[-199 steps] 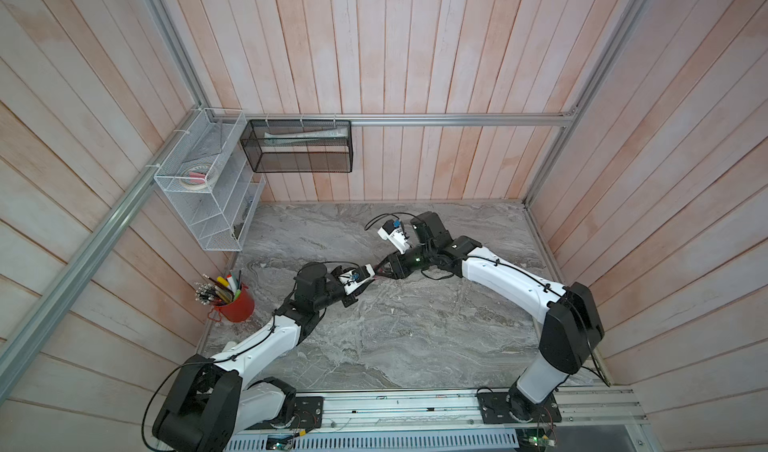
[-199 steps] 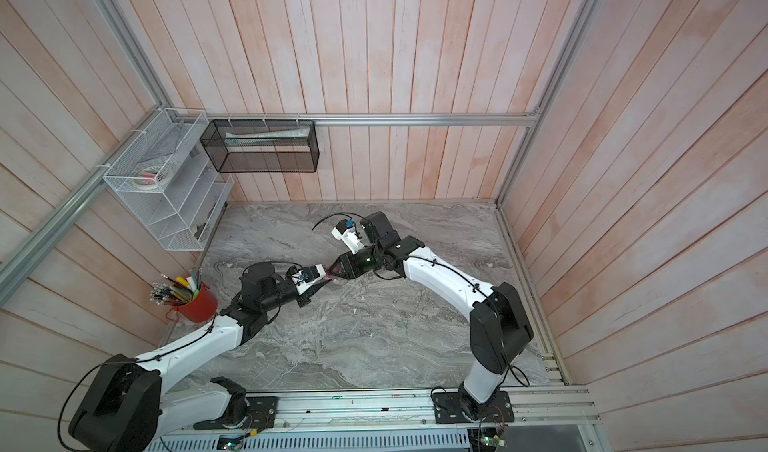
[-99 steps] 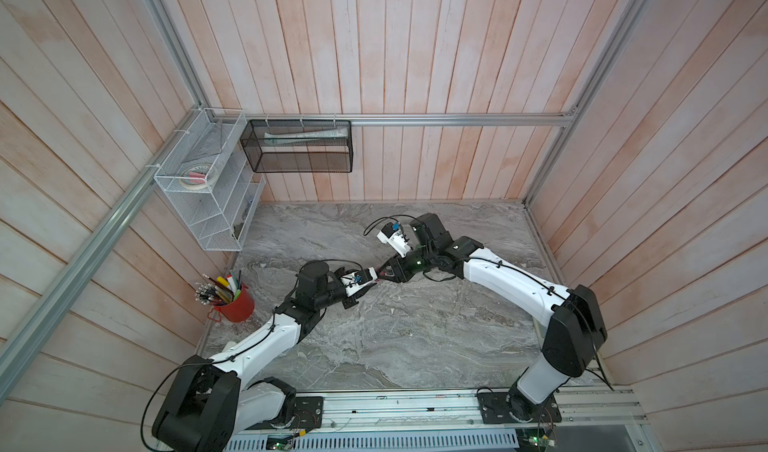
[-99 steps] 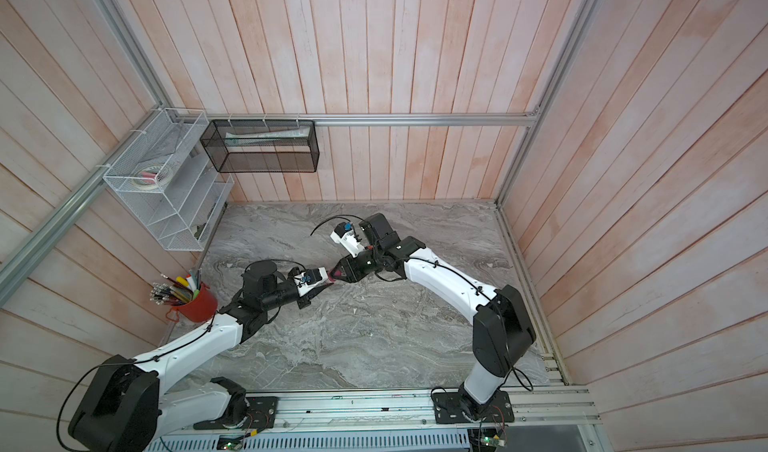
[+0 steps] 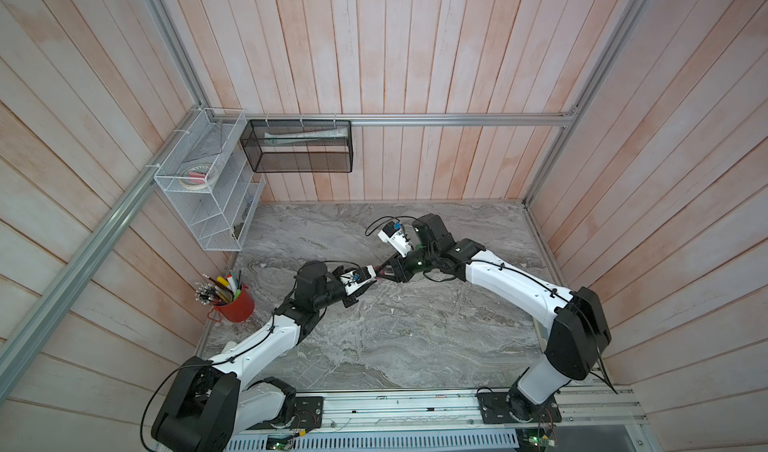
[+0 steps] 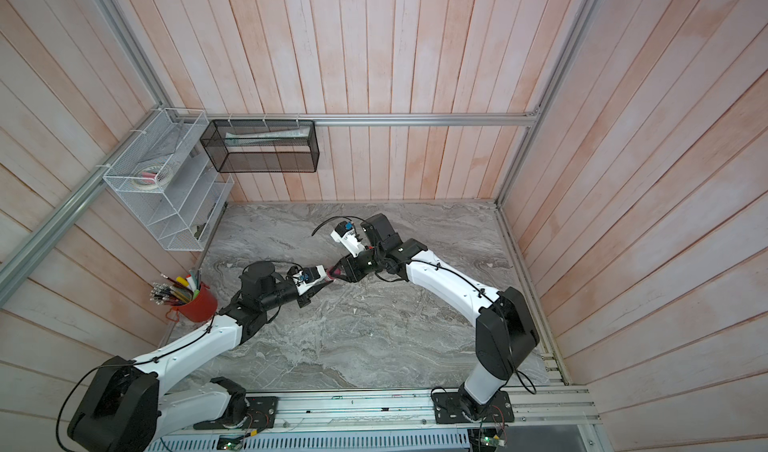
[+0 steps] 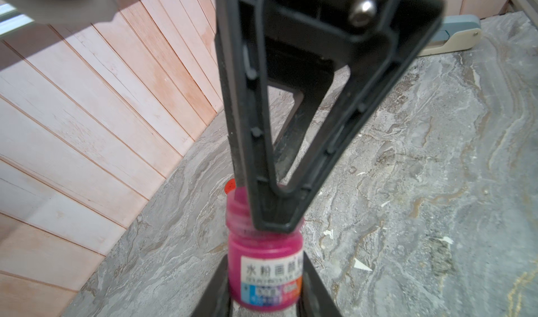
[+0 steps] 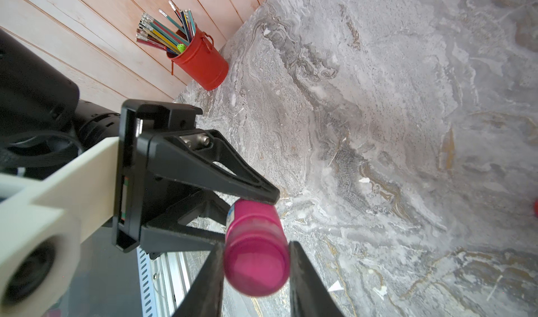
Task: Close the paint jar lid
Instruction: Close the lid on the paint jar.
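A small magenta paint jar (image 7: pixel 263 251) with a white printed label is held in the air above the marble table (image 5: pixel 415 338), between my two arms. My left gripper (image 7: pixel 265 289) is shut on the jar's body. Its pink lid (image 8: pixel 256 267) sits on the jar's neck, and my right gripper (image 8: pixel 256 274) is shut on that lid from the opposite end. In both top views the jar (image 5: pixel 379 272) (image 6: pixel 336 272) shows only as a pink sliver where the left gripper (image 5: pixel 371 279) and right gripper (image 5: pixel 388 269) meet. How tight the lid sits cannot be told.
A red cup of pencils (image 5: pixel 235 304) stands by the left wall. A white wire shelf (image 5: pixel 208 188) and a black mesh basket (image 5: pixel 297 147) hang on the walls. A grey stapler-like thing (image 7: pixel 454 36) lies near the far right wall. A small red thing (image 7: pixel 230 186) lies on the table.
Both grippers keep their hold on jar and lid. The joined pair has shifted only slightly over the table.
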{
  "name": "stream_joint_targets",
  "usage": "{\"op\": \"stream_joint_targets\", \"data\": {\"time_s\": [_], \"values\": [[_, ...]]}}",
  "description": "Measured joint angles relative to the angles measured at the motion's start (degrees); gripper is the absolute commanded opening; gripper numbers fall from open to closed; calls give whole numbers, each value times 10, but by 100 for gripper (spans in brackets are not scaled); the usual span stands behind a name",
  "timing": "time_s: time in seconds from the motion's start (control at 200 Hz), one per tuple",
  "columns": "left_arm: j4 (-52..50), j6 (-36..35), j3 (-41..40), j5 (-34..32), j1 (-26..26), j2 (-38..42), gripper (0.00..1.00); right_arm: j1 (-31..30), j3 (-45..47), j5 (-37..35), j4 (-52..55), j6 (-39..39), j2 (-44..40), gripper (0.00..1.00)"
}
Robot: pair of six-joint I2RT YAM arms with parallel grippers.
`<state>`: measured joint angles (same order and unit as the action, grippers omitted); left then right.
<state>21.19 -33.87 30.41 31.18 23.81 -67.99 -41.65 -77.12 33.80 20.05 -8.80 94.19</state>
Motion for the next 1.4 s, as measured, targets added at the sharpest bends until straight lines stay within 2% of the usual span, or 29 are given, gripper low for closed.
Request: {"op": "stream_joint_targets", "data": {"time_s": [0.37,0.65,1.13,1.245,1.4], "values": [[133,107,-31,60,-45,5,33,-4,30,22,-123,-33,-17,24],[162,162,-34,123,-66,1,33,-2,30,60,-138,-32,-15,24],[100,141,-34,109,-70,1,33,-3,9,68,-110,-24,24,22],[92,132,-34,87,-66,2,33,-5,10,61,-122,-51,30,22],[92,113,-43,17,-52,10,33,-9,15,40,-155,-127,41,21]]}}
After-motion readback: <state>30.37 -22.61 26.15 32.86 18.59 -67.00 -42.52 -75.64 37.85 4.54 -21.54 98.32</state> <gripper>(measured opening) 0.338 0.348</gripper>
